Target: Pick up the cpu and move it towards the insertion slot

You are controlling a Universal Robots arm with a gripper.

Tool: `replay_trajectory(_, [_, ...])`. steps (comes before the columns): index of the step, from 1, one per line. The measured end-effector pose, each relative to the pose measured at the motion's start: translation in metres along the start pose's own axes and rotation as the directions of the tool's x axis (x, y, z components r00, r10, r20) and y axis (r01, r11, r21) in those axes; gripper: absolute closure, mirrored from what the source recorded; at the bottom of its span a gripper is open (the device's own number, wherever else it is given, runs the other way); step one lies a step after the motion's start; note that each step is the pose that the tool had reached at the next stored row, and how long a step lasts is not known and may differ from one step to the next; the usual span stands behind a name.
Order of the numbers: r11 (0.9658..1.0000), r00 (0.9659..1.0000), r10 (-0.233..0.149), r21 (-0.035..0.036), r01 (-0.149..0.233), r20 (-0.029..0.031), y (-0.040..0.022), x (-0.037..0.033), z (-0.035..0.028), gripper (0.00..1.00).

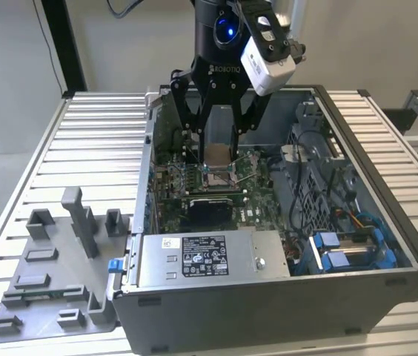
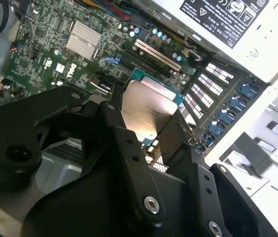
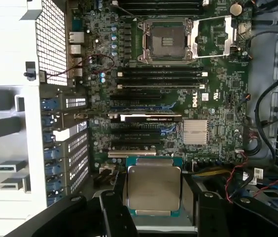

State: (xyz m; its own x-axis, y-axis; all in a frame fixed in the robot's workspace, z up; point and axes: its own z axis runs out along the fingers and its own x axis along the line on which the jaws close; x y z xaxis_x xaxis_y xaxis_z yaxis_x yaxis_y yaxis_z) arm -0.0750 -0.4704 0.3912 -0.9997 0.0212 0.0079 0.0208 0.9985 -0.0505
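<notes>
I have the cpu [image 3: 154, 186] pinched by its edges in my claw [image 1: 217, 145], one finger [image 3: 113, 212] on each of two opposite sides, its pale metal top facing my wrist cameras. The pick-up is done, as I judge it, and the carry toward the insertion slot [image 3: 170, 42] is the step in hand.

The chip hangs in the air inside the open computer case [image 1: 376, 170], above the motherboard [image 3: 218, 98] and clear of the slot, touching nothing but my fingers. In the exterior view it sits close over the slot's silver frame. In the first wrist view the slot lies some way off across the board. I cannot tell how nearly the two line up. The slot's frame stands open, with its brownish centre bare and its thin lever swung out to one side.

To my mind, what remains calls for squaring the chip's edges to the frame and holding it level, since a tilted corner could catch the metal rim.

By my count there is one cpu, one insertion slot, one claw with two fingers and one case. Well away from the slot, outside the case, one grey plastic tray [image 1: 53, 274] rests on the slatted tabletop [image 1: 90, 141].
</notes>
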Motion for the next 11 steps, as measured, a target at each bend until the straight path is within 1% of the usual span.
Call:
replay_trajectory(4, [1.0000, 1.0000, 0.000, 0.0000, 0.000, 0.0000, 0.0004, -0.0002, 0.0000, 1.00])
replay_trajectory(6, [1.0000, 1.0000, 0.000, 0.0000, 0.000, -0.0001, 0.0021, -0.0001, -0.0001, 1.00])
replay_trajectory(8, [1.0000, 1.0000, 0.000, 0.0001, 0.000, -0.0001, 0.0053, -0.0001, -0.0003, 1.00])
replay_trajectory(11, [1.0000, 1.0000, 0.000, 0.0006, 0.000, 0.0000, 0.0122, -0.0002, -0.0006, 1.00])
